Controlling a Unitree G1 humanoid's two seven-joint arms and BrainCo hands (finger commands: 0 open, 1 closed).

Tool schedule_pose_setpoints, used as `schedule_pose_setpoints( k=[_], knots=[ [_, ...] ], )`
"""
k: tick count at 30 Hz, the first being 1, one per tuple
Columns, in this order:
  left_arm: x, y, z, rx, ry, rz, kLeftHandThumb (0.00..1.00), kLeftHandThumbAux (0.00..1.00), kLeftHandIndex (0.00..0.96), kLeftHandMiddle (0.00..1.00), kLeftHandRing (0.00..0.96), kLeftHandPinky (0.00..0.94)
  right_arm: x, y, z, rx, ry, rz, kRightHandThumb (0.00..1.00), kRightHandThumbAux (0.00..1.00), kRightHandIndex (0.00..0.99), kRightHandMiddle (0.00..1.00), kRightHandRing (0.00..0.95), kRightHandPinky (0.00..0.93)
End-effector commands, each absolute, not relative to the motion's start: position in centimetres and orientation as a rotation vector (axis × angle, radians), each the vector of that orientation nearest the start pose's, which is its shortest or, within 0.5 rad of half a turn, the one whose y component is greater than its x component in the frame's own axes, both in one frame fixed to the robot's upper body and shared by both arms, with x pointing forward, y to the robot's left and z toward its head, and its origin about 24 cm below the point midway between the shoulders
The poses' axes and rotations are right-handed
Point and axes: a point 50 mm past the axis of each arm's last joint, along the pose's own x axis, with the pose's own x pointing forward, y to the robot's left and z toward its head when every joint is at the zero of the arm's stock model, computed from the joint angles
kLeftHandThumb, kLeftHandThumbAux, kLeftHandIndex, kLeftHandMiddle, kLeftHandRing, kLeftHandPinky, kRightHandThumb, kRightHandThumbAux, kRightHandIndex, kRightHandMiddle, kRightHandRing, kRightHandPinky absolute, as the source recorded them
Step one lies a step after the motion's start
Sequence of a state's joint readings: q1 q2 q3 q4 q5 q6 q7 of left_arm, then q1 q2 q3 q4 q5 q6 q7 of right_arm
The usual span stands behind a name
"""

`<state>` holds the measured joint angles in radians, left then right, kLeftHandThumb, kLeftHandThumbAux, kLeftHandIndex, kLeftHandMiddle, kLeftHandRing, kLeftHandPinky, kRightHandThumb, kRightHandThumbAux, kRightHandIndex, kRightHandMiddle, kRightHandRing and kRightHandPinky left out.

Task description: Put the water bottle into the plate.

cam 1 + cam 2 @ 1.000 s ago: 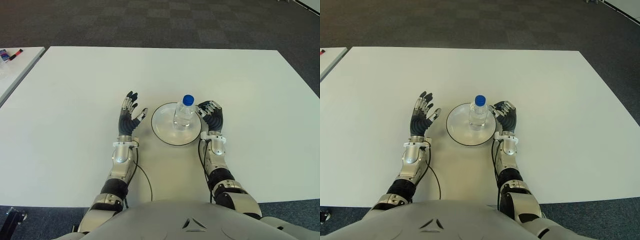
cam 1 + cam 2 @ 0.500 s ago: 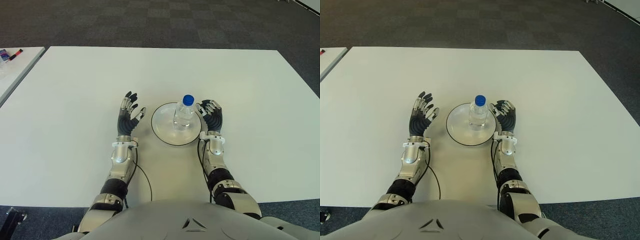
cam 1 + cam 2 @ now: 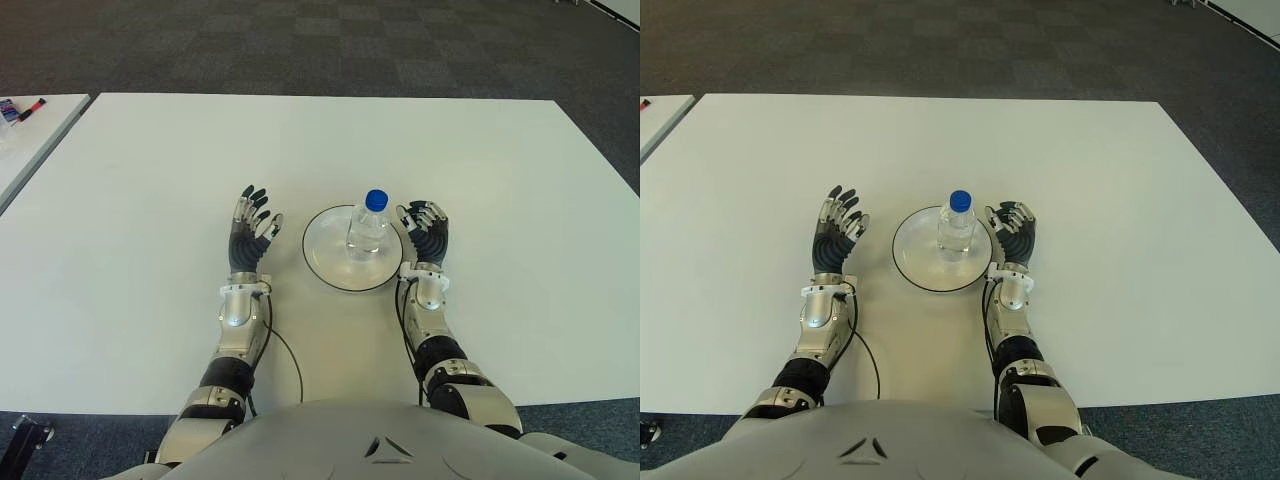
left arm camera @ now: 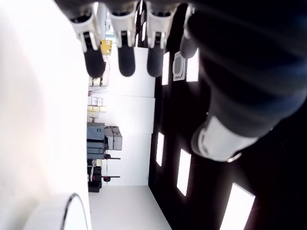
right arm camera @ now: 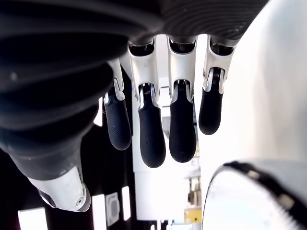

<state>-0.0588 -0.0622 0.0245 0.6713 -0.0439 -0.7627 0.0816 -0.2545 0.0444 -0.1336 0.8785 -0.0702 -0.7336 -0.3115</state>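
left eye view: water bottle (image 3: pixel 367 226) upright in the plate (image 3: pixel 325 262); right hand (image 3: pixel 427 236) beside it, apparently clear, fingers mostly curled; left hand (image 3: pixel 247 234) spread.

You won't find any readable text here, nothing on the water bottle (image 3: pixel 367 232), the plate (image 3: pixel 325 268) or the table (image 3: pixel 150 180).

I see the clear plastic water bottle (image 3: pixel 367 227) standing upright in the round white plate (image 3: pixel 327 264) on the white table (image 3: pixel 150 160). My left hand (image 3: pixel 248 232) sits at its nine o'clock, my right hand (image 3: pixel 426 233) just beside at three o'clock.
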Motion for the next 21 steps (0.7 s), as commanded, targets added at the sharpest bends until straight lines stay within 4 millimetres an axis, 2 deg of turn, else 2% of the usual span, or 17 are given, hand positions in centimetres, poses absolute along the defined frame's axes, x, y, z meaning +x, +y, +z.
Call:
schedule_pose_setpoints(
  k=[1,13,21],
  knots=[
    [23.4,13.4,-2.3,-0.136,-0.135,0.117,0.330,0.743,0.105,0.168,0.162,0.208,26.4,-15.2,-2.5,0.016,-0.070,-0.339,0.694,0.730,0.428,0.585,0.602,0.607],
    [23.4,13.6,-2.3,-0.123,-0.144,0.125,0.321,0.752,0.108,0.170,0.164,0.206,26.6,-16.0,-2.7,-0.036,-0.033,-0.406,0.695,0.732,0.430,0.685,0.718,0.744],
    [23.4,13.8,-2.5,-0.128,-0.138,0.132,0.324,0.749,0.110,0.169,0.163,0.204,26.9,-16.8,-2.7,-0.048,-0.024,-0.424,0.695,0.732,0.431,0.714,0.739,0.744]
  ],
)
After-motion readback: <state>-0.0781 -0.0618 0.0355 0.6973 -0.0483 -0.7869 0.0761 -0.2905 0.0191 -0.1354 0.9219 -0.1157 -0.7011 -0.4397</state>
